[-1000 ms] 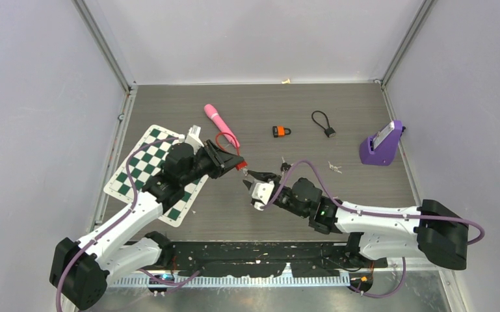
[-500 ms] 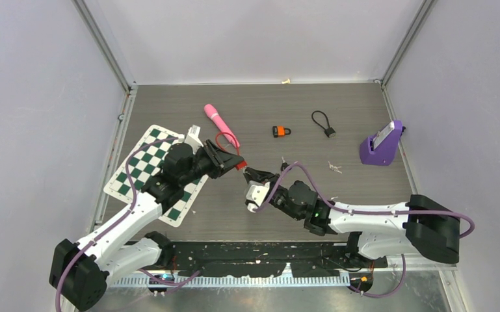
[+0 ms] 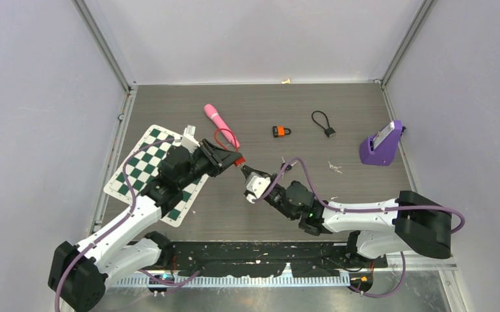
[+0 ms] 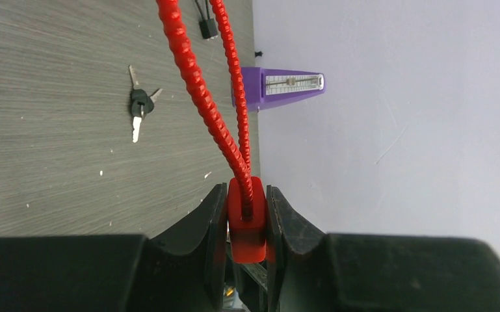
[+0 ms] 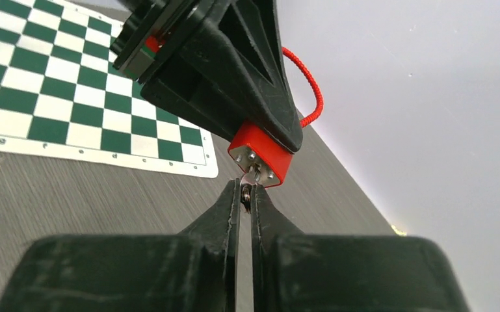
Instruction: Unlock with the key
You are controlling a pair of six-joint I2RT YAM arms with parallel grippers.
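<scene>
Red plastic marks the task's thing: the lock body (image 3: 239,163) of a cable lock is raised above the table (image 3: 364,104), just left of its middle. The left gripper (image 3: 233,160) has its 2 fingers clenched on the sides of this block. In the left wrist view the block (image 4: 247,224) sits squarely between the pads, and its ribbed red cable (image 4: 198,91) runs out and away from them. From above, the cable (image 3: 224,138) loops back toward the far edge.

The right gripper (image 3: 245,171) comes in from the right and meets the lock head on. Its fingers are pinched almost together on the small metal key (image 5: 252,174). In the right wrist view the key's tip sits at the lock's silver end face (image 5: 257,162); how far it has entered cannot be told.

A green-and-white chessboard mat (image 3: 144,170) lies by the left edge, under the left arm. A pink wand (image 3: 221,123) lies beside the cable loop. Toward the far edge are a small orange padlock (image 3: 281,131) and a black cable loop (image 3: 324,121). A purple metronome (image 3: 382,144) stands by the right edge. A loose bunch of 3 keys (image 3: 333,168) lies on the table between the metronome and the right gripper.
</scene>
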